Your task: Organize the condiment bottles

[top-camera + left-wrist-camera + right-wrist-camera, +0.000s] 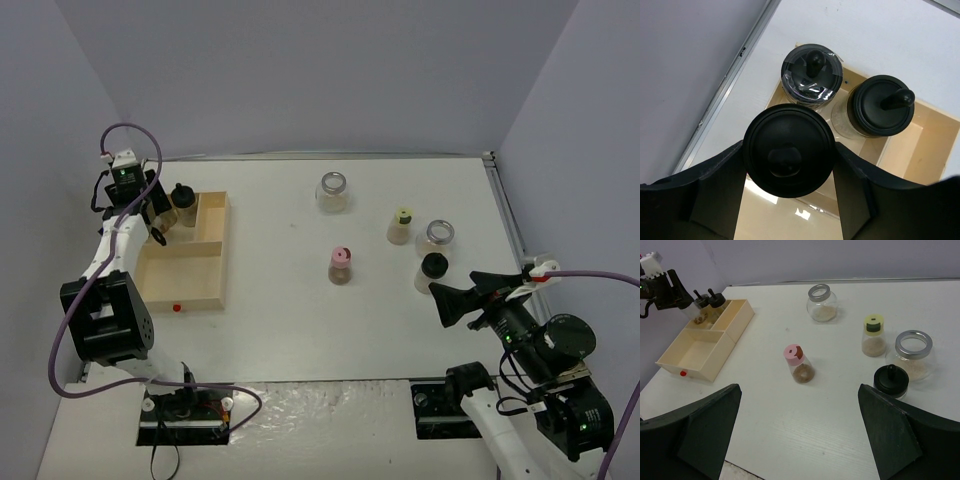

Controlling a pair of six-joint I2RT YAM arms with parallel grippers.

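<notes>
Left pincer [788,150] grips round, knob-topped black-capped jar [790,132] over pale wooden tray [932,147].

Left hand [789,172] clasps a black-capped jar [789,145] — two others [812,75] [880,105] stand behind.

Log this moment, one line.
left jaws: shut on black-capped jar at wooden tray | in tray: two black-capped jars | right jaws: open | loose: pink-capped jar, yellow-green-capped jar, two silver-lidded jars, fourth black-capped jar

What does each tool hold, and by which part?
The left tool grips a black-capped jar by its cap; the right tool is open and empty.
</notes>
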